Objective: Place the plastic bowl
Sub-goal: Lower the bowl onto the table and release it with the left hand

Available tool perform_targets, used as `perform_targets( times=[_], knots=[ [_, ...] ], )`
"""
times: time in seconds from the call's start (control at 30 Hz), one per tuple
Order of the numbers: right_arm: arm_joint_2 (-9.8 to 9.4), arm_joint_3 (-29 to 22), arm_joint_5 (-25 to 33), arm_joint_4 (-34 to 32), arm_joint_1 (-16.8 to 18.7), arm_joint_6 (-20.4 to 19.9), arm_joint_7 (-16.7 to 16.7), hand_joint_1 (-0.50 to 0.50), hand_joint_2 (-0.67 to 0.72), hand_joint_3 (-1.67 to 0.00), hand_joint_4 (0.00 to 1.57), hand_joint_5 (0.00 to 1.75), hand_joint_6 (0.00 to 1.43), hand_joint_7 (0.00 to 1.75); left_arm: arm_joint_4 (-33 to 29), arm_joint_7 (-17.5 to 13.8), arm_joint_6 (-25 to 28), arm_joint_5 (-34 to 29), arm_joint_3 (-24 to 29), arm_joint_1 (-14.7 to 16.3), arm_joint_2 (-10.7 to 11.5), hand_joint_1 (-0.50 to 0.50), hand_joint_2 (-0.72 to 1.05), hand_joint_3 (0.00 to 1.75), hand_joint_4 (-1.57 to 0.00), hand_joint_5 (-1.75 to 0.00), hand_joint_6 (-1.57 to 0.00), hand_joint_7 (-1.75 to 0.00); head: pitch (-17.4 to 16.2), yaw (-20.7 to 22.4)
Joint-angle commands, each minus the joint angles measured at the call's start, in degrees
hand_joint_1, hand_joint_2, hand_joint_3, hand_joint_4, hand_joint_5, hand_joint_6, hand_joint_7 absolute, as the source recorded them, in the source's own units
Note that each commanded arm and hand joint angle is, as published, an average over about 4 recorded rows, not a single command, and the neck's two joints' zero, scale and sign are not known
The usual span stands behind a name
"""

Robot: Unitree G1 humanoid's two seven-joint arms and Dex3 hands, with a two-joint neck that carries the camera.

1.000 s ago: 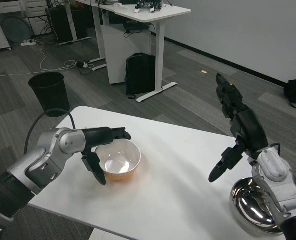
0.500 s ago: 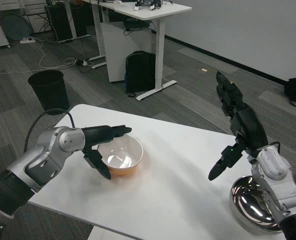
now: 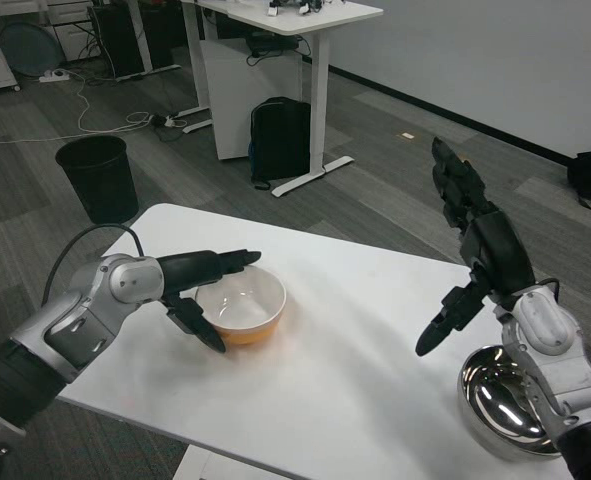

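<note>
1. The left hand (image 3: 203, 285) reaches in from the left edge on its silver forearm, lying low over the white desk (image 3: 355, 360). Its upper fingers stretch over the far-left rim of the plastic bowl (image 3: 241, 307), and a lower finger angles down outside the bowl's left wall. Whether the fingers touch or grip the bowl cannot be told.
2. The plastic bowl sits upright on the left half of the desk. It is orange outside and white inside, and nothing shows in it.
3. The right hand (image 3: 472, 245) is raised well above the desk on the right. Its fingers point up and lie close together, one digit hangs down toward the desk, and it holds nothing.
4. A metal bowl (image 3: 500, 405) stands at the desk's right near corner, partly hidden behind the right forearm. No contents show in its shiny inside.
5. On the floor beyond the desk stand one black waste bin (image 3: 97, 176) at the left and one black backpack (image 3: 280, 143) leaning by the leg of a second desk (image 3: 295, 20).
6. Counted: two bowls, two hands, one bin, one backpack.
</note>
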Motion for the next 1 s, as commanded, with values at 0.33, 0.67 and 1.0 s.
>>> perform_targets(
  times=[0.33,0.67,1.0],
  knots=[
    [-0.09,0.4,0.7,0.4,-0.3,-0.8,0.1,-0.46,0.47,0.00,0.00,0.00,0.00,0.00,0.1,-0.6,-3.5,-2.2,3.9,2.1,-0.3,-0.50,0.96,0.00,0.00,-1.39,0.00,0.00,-0.1,0.3],
    [-0.09,0.4,1.0,0.5,-0.2,-1.0,0.1,-0.46,0.47,0.00,0.00,0.00,0.00,0.00,-0.1,-0.9,-3.0,-7.1,6.2,2.9,-1.6,-0.50,0.87,0.02,0.00,-1.15,0.00,0.00,0.2,0.4],
    [-0.09,0.6,1.5,0.5,-0.2,-1.0,0.1,-0.42,0.42,0.00,0.00,0.00,0.00,0.00,-1.2,-3.4,-1.6,-10.5,9.3,3.6,-2.2,-0.50,0.96,0.00,0.00,-1.10,0.00,0.00,0.4,0.5]
  ],
)
